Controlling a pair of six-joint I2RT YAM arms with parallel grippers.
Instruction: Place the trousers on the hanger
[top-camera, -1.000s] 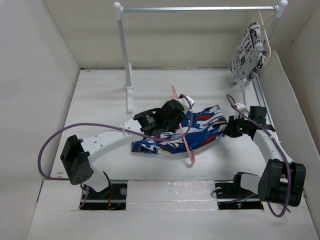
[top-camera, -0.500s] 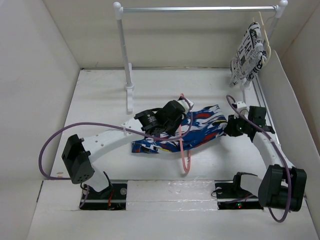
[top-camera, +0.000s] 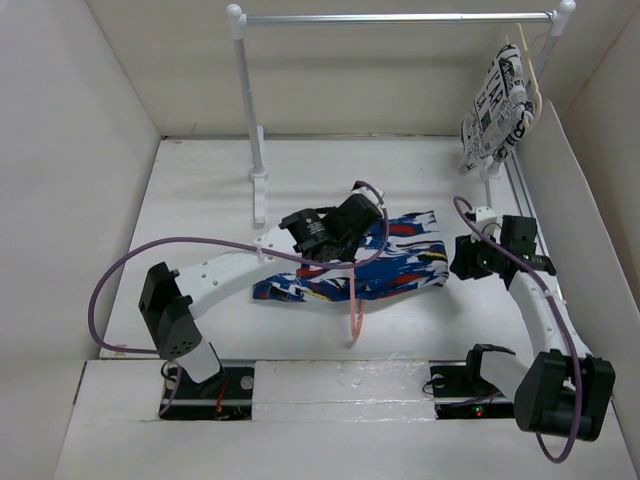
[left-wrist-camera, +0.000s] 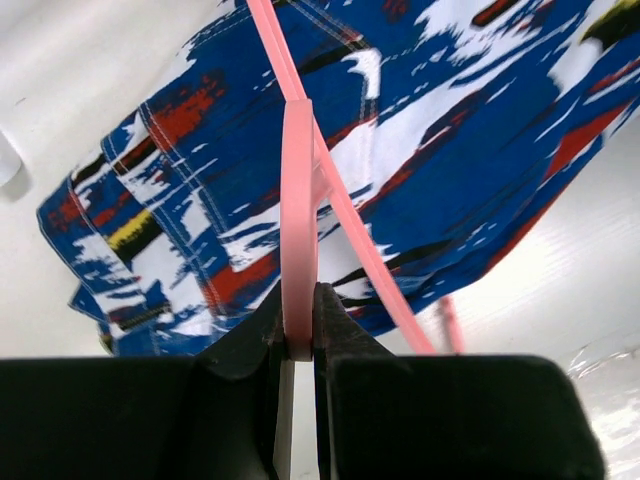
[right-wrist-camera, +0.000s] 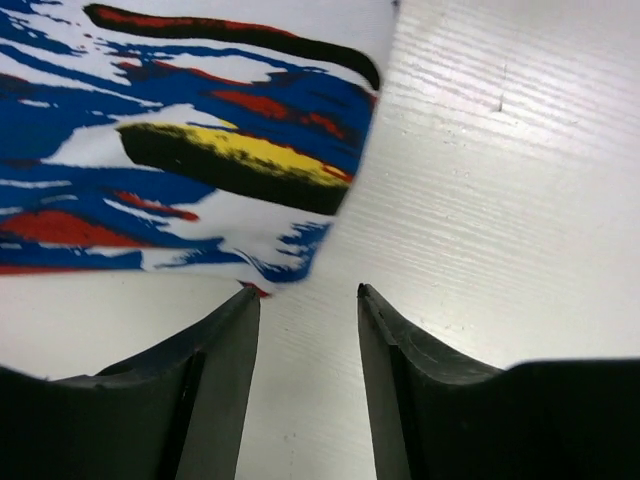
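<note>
Release: I am spreading the right gripper (right-wrist-camera: 308, 292) clear of the trousers (top-camera: 400, 265); left gripper (left-wrist-camera: 298, 305) is staying clamped on the hanger (left-wrist-camera: 297, 190), likely carrying the draping alone.

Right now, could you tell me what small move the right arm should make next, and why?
Probably ease the right gripper toward the trousers and close on their edge: its jaws stand open and empty over the table, with the cloth's corner just ahead. The left gripper is shut on the pink hanger, which crosses the trousers.
</note>
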